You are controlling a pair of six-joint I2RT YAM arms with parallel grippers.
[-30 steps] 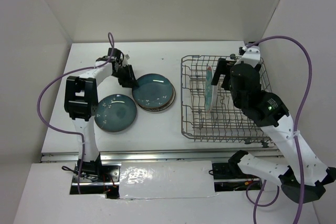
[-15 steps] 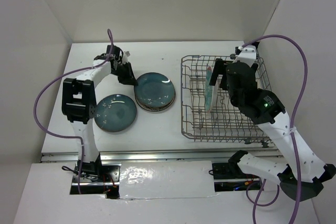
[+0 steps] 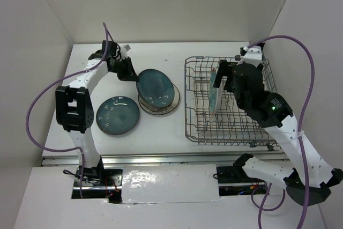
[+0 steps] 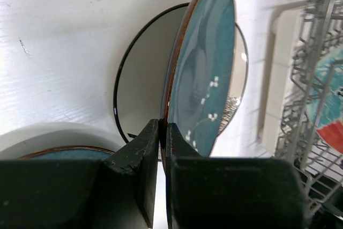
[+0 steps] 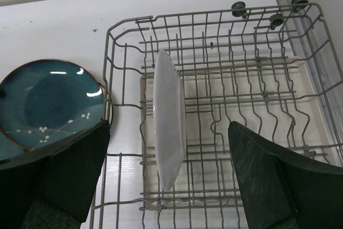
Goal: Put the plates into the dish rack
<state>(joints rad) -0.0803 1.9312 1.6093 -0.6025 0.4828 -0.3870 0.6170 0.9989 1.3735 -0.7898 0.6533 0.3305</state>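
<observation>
The left jaws pinch the rim of a teal plate (image 4: 203, 73), which is tipped up only partway above the cream plate (image 4: 140, 84) lying flat on the tabletop (image 4: 53, 36). Whether its lower edge touches the cream plate I cannot tell.

The hold is a thin bite on the rim, so the lift should be slow, with the plate turned edge-up so its weight hangs below the jaws and does not lever against them. It should rise clear of the cream plate before it travels right, then pass over the raised side of the dish rack (image 3: 236, 127).

A free slot beside the standing plate (image 5: 169, 122) suits best, entered parallel to that plate and between the tines. The right jaws are spread wide above the rack and hold nothing, so the route should avoid them. A second teal plate (image 3: 118, 115) waits flat on the tabletop.
</observation>
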